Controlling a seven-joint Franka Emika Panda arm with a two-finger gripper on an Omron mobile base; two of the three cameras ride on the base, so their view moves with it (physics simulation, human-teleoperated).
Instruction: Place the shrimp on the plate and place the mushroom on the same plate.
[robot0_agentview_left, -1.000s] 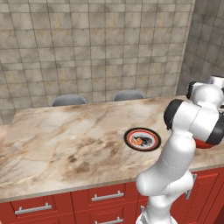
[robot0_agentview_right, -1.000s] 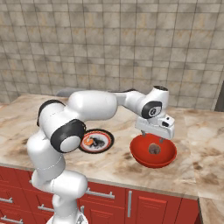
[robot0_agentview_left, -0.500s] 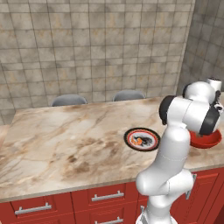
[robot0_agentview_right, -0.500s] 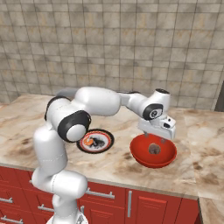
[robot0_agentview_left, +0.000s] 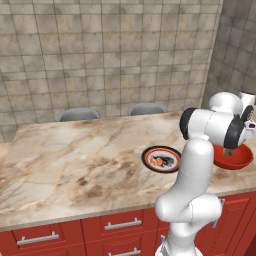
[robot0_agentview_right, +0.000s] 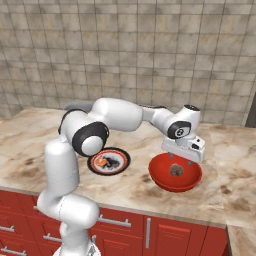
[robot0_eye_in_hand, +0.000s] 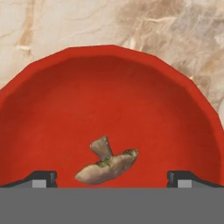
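Note:
The plate (robot0_agentview_right: 109, 161) with black rim and red ring lies on the marble counter, and the orange shrimp (robot0_agentview_right: 101, 161) rests on its left part; the plate (robot0_agentview_left: 161, 158) and the shrimp (robot0_agentview_left: 157, 161) also show in the left base view. The pale brown mushroom (robot0_eye_in_hand: 107, 166) lies at the bottom of a deep red bowl (robot0_eye_in_hand: 109, 87). My gripper (robot0_agentview_right: 180, 160) hangs open just above the bowl (robot0_agentview_right: 175, 182), over the mushroom (robot0_agentview_right: 176, 170). In the hand view the gripper (robot0_eye_in_hand: 112, 177) straddles the mushroom with its fingertips (robot0_eye_in_hand: 43, 177) wide apart and touching nothing.
The red bowl (robot0_agentview_left: 232, 156) stands right of the plate, near the counter's front edge. My own white arm arches over the plate from the left. Red cabinet fronts (robot0_agentview_right: 170, 235) run below the counter. A tiled wall closes the back.
The arm's shoulder and elbow links have swung round while the hand stayed over the red bowl, sinking slightly. The jaws have stayed open. Shrimp and mushroom have not moved.

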